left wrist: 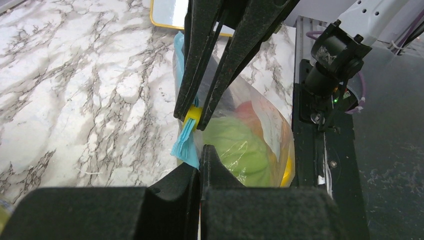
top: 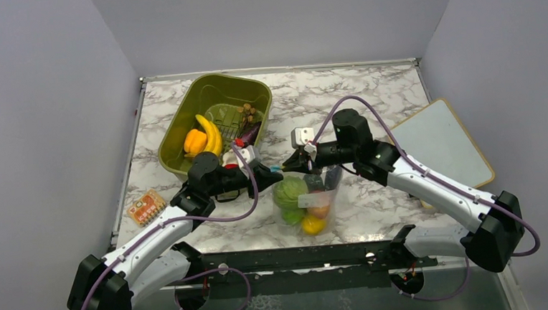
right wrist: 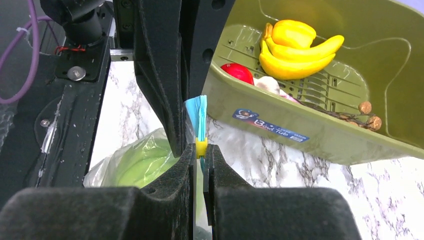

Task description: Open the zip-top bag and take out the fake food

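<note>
The zip-top bag hangs upright over the table's near edge, held up between both grippers. Inside show fake food pieces: a light green round one, a peach-orange one and a yellow one. My left gripper is shut on the end of the bag's blue zipper strip. Facing it, my right gripper is shut on the yellow slider of that strip. The green piece presses against the clear plastic.
An olive tub at the back left holds a banana bunch and an orange pepper. A small snack pack lies at the left edge. A white board with a yellow rim lies at the right.
</note>
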